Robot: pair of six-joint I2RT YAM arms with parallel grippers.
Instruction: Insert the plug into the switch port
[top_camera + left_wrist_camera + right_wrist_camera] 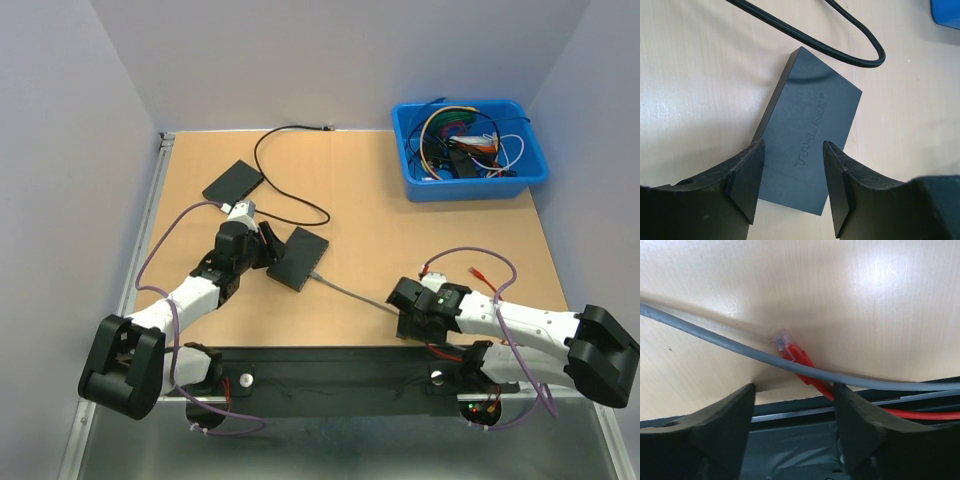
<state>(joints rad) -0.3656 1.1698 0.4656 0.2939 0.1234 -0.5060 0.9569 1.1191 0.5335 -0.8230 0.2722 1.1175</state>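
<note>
diagonally set switch (298, 258), red plug (785, 345) up-left

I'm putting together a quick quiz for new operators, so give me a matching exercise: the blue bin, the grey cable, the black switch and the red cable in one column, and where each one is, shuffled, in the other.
Things
1. blue bin
2. grey cable
3. black switch
4. red cable

Places
A. on the table in front of the left gripper
B. far right corner of the table
C. crossing under the grey cable, by the right gripper
D. running from the switch past the right gripper

Pairs: 1-B, 2-D, 3-A, 4-C
</note>
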